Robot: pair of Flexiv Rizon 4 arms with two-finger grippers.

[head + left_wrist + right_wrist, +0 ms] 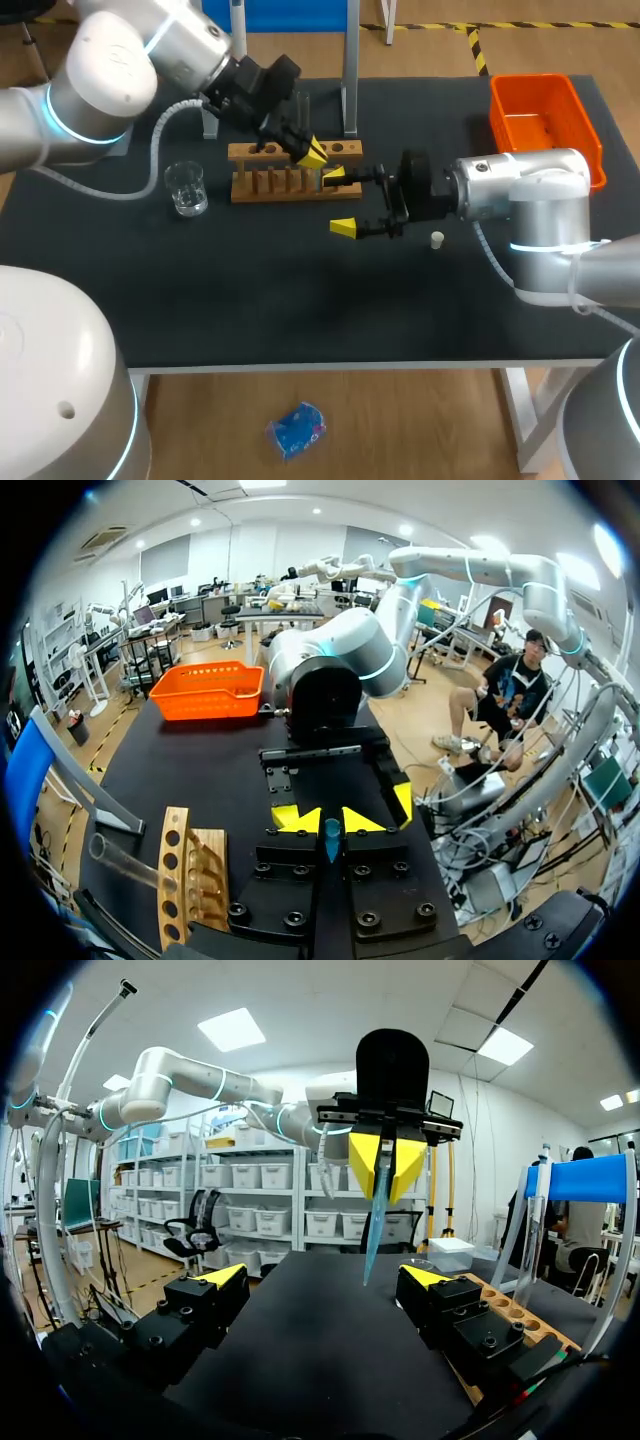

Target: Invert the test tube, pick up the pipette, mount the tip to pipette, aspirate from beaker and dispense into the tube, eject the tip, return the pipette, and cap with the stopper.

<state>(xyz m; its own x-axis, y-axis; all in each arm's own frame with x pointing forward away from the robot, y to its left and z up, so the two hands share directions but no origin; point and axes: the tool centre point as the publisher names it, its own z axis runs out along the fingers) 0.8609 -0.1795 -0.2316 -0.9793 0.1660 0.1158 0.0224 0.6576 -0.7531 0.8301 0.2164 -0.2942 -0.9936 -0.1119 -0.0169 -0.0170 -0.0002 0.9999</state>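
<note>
— Two grippers on the sheet. Your count, left to right?

— One glass beaker [186,188], standing apart near the left side of the table [250,300]. One wooden rack [295,172], with one clear test tube [120,860] at it. My left gripper [311,153] hangs over the rack's right end, clenched on one blue pipette tip [375,1218]. My right gripper [340,201] sits just beside the rack, fingers spread wide and grasping nothing. One white stopper [437,239] lies by my right wrist. One orange bin [543,120].

— Edges?

— The bin sits at the far right corner. Both grippers are well back from the near edge.
</note>
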